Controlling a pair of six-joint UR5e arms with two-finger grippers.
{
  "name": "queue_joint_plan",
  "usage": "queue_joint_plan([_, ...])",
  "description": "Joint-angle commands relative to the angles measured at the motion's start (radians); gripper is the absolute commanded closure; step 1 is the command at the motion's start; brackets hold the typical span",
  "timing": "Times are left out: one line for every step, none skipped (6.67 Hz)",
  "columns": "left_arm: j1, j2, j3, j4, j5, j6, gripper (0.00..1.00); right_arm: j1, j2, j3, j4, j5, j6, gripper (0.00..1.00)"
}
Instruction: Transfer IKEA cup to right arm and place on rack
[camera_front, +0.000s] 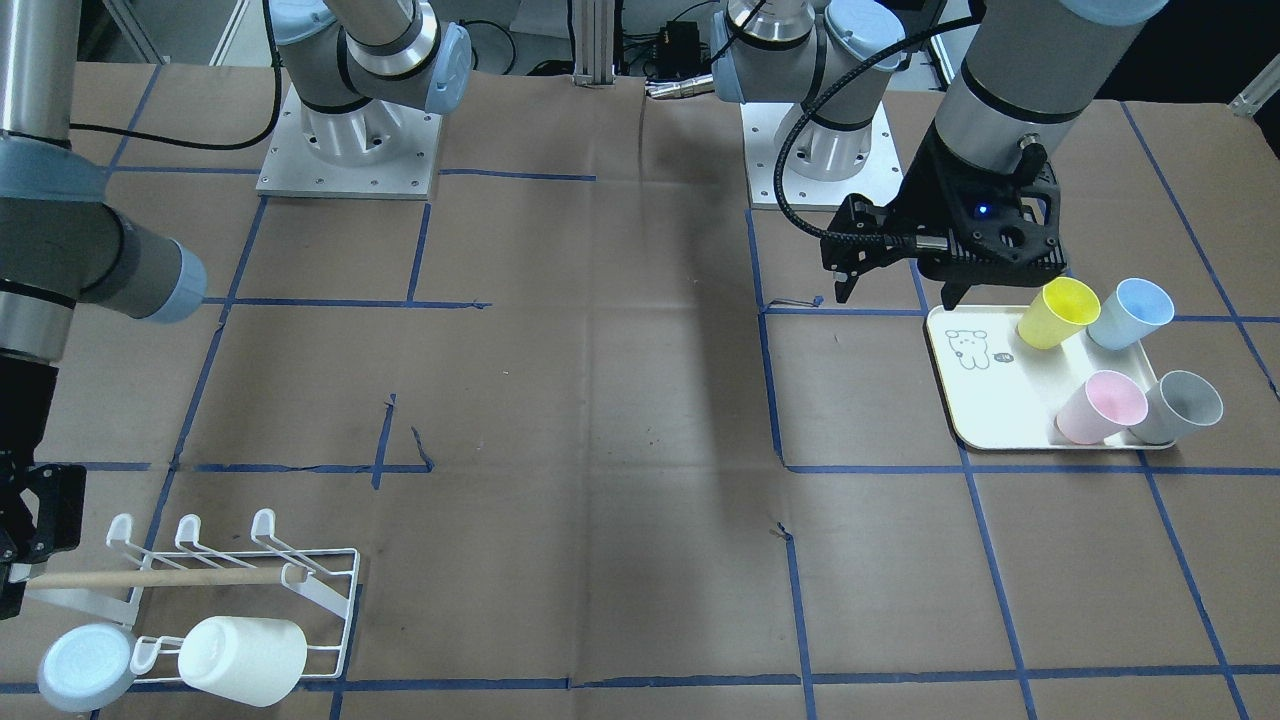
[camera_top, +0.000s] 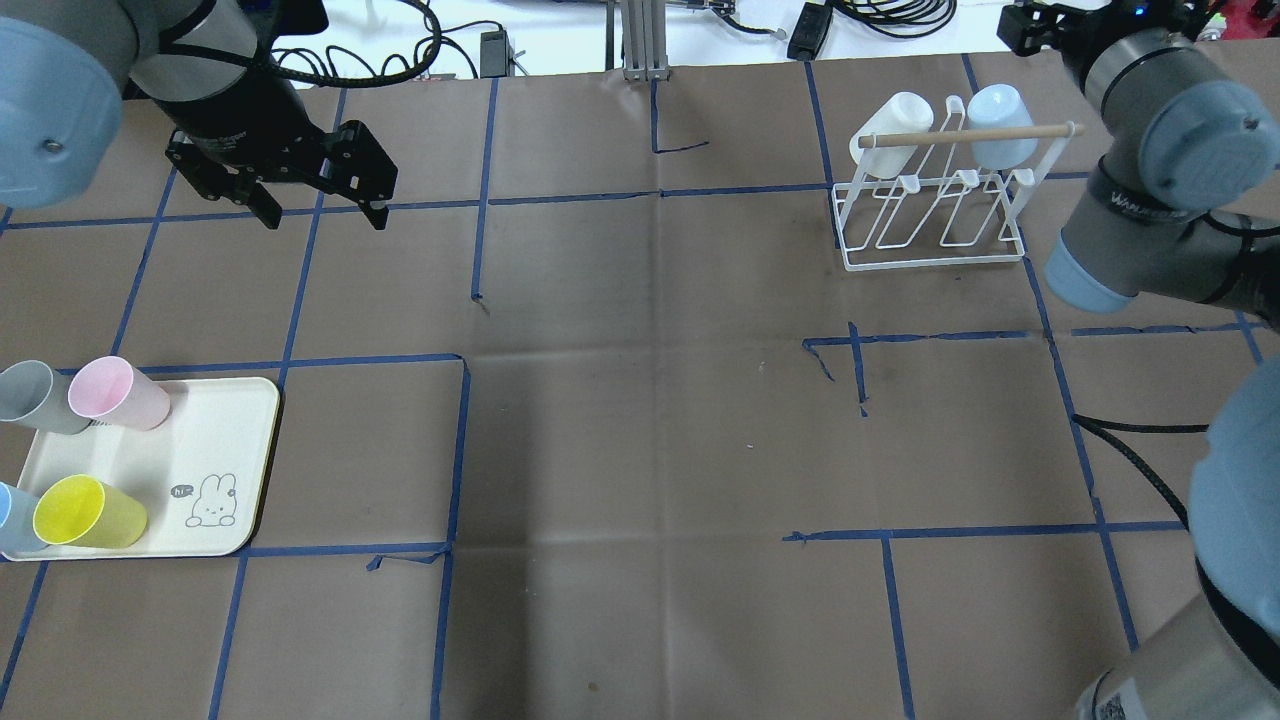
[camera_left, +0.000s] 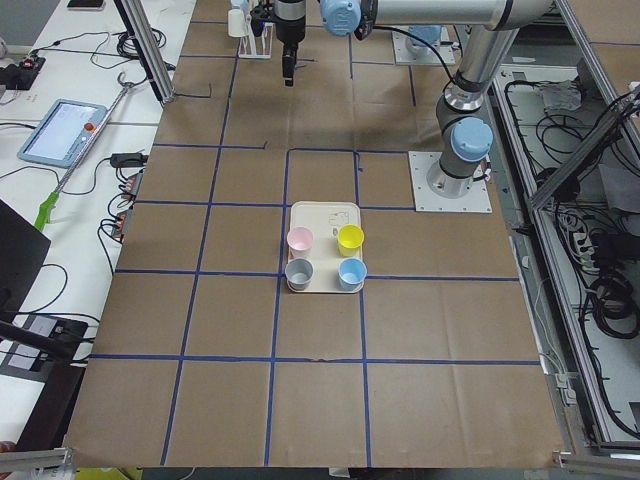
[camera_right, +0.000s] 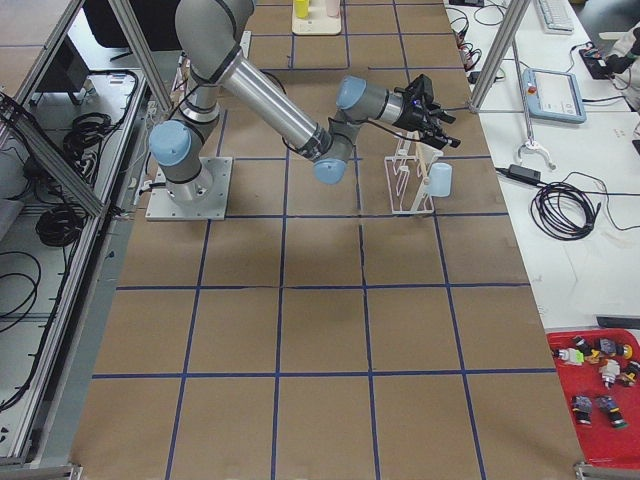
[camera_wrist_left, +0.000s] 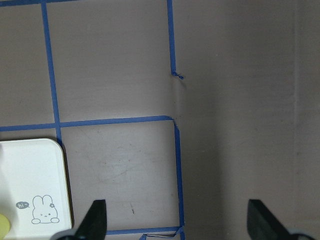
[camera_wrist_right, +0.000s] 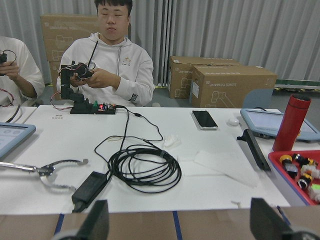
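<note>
Left end effector (camera_top: 325, 217) pointing down over paper-covered table (camera_top: 650, 450), spread wide, empty, right end effector (camera_wrist_right: 180, 224) level beside white wire rack (camera_top: 960, 134), spread, empty.

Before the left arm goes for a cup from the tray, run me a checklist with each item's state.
1. The left tool is open, empty: ok.
2. The right tool is open, empty: ok.
3. Cups wait on the tray: ok, yellow cup, pink cup, grey cup, blue cup.
4. The rack has free prongs: ok; white cup and light-blue cup take two.
5. The left tool is over a cup: not ok, it hangs over bare table beside the tray.
</note>
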Motion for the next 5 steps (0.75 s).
queue_joint_plan([0.000, 0.000, 0.000, 0.000, 0.001, 0.000, 0.01, 0.030, -0.151, 0.006, 0.325, -0.008, -0.002, 0.00])
queue_joint_plan([0.000, 0.000, 0.000, 0.000, 0.001, 0.000, 0.01, 0.069, -0.191, -0.003, 0.483, -0.010, -0.002, 0.00])
queue_joint_plan([0.000, 0.000, 0.000, 0.000, 0.001, 0.000, 0.01, 0.107, -0.255, -0.003, 0.700, -0.008, 0.004, 0.00])
queue_joint_plan([0.000, 0.000, 0.000, 0.000, -0.001, 0.000, 0.01, 0.117, -0.323, -0.008, 0.909, -0.005, 0.010, 0.00])
queue_joint_plan([0.000, 0.000, 0.000, 0.000, -0.001, 0.000, 0.01, 0.136, -0.370, -0.029, 1.187, -0.007, 0.010, 0.00])
